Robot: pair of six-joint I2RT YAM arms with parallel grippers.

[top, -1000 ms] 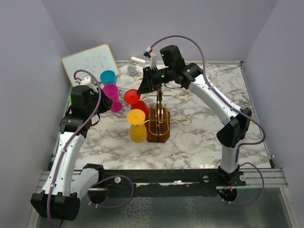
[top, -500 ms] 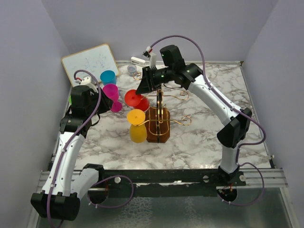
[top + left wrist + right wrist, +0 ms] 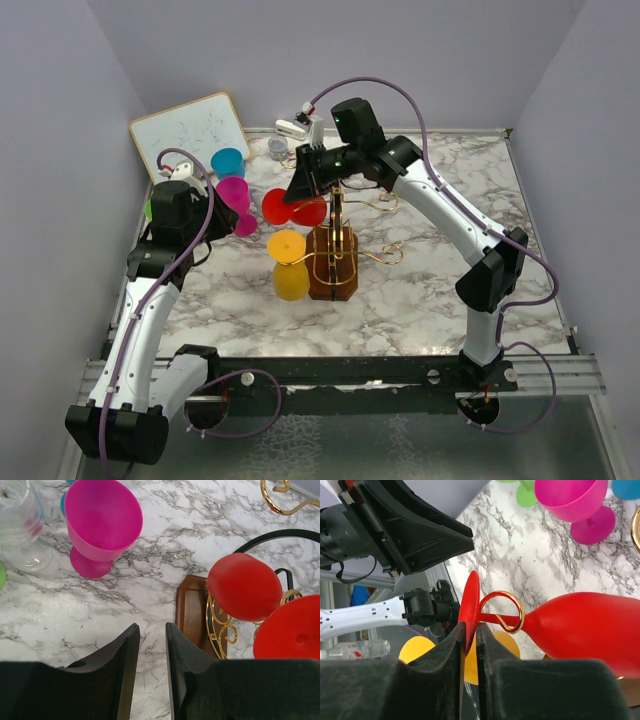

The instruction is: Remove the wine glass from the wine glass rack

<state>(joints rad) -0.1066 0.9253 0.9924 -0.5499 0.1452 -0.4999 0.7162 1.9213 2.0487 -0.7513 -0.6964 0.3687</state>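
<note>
A red glass [image 3: 308, 209] lay on its side on the rack [image 3: 333, 262], bowl toward the central post and foot pointing away to the left. In the right wrist view its stem passed through a gold hook [image 3: 503, 612] of the rack, so it was still hung. The right gripper [image 3: 471, 630] was pinched on the thin edge of the glass's round foot, with its jaws nearly together. A yellow glass [image 3: 290, 266] hung lower on the rack's near left side. The rack's brown base stood near the middle of the marble table [image 3: 440, 290]. Left of the rack a magenta glass [image 3: 100, 525] stood upright on the table, with a clear glass [image 3: 17, 520] just beside it. The left gripper [image 3: 151, 630] hung above bare marble near them, jaws a narrow gap apart and holding nothing. A whiteboard [image 3: 190, 130] leaned at the far left corner.
</note>
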